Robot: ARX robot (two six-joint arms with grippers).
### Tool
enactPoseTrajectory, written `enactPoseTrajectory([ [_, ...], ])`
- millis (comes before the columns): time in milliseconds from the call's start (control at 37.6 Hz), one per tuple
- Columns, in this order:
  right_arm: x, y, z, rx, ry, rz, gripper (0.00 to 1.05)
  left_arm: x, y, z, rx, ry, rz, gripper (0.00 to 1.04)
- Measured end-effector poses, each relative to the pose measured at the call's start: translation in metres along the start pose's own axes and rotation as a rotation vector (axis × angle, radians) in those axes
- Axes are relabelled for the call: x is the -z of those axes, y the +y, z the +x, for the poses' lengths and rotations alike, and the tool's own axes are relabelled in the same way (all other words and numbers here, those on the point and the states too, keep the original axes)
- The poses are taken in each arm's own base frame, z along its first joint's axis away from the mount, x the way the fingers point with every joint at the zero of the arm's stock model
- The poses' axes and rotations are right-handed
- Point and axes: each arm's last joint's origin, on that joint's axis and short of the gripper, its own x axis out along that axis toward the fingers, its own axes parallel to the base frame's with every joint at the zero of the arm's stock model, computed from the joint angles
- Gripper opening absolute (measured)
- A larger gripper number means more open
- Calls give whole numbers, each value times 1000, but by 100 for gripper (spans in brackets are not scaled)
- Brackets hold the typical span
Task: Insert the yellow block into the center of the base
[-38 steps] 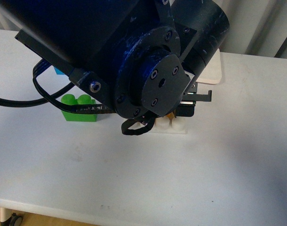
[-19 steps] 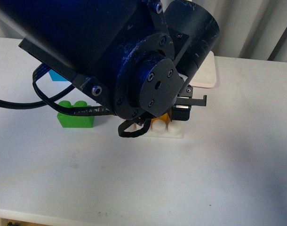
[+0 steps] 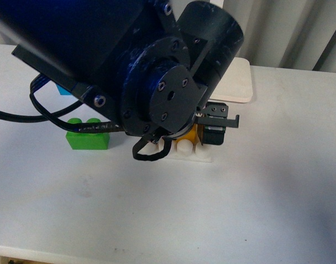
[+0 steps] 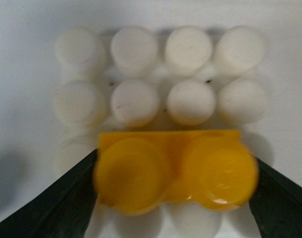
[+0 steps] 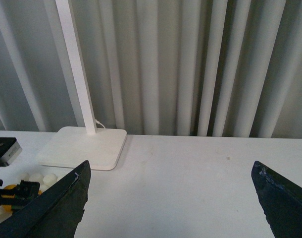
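My left gripper (image 4: 173, 196) is opening around the yellow block (image 4: 175, 173), one finger at each end, right over the white studded base (image 4: 141, 101). The block covers two studs of the base's third row; I cannot tell whether it touches them. In the front view the left arm hides most of this; a bit of the yellow block (image 3: 193, 133) and the base's front edge (image 3: 184, 152) show under the wrist. The base also shows in the right wrist view (image 5: 34, 179). My right gripper (image 5: 171, 198) is open and empty above bare table.
A green two-stud brick (image 3: 88, 135) sits left of the base, with a blue brick (image 3: 62, 89) behind it, mostly hidden. The white lamp foot (image 3: 236, 81) and pole (image 5: 76, 64) stand behind the base. Grey curtains hang at the back.
The left arm and yellow block have shifted slightly left and lower over the base; more of the yellow block shows under the wrist now.
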Motion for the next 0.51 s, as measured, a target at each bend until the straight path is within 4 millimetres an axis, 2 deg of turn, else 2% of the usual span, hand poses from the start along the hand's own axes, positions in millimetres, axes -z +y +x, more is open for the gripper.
enactPoseTrajectory([
  [133, 0, 0, 0, 0, 0, 0, 95, 1, 4, -5, 3, 0, 8, 100],
  [346, 0, 0, 0, 0, 0, 0, 95, -15, 16, -27, 7, -80, -25, 98],
  [505, 0, 0, 0, 0, 0, 0, 95, -31, 37, -59, 16, -178, -84, 98],
])
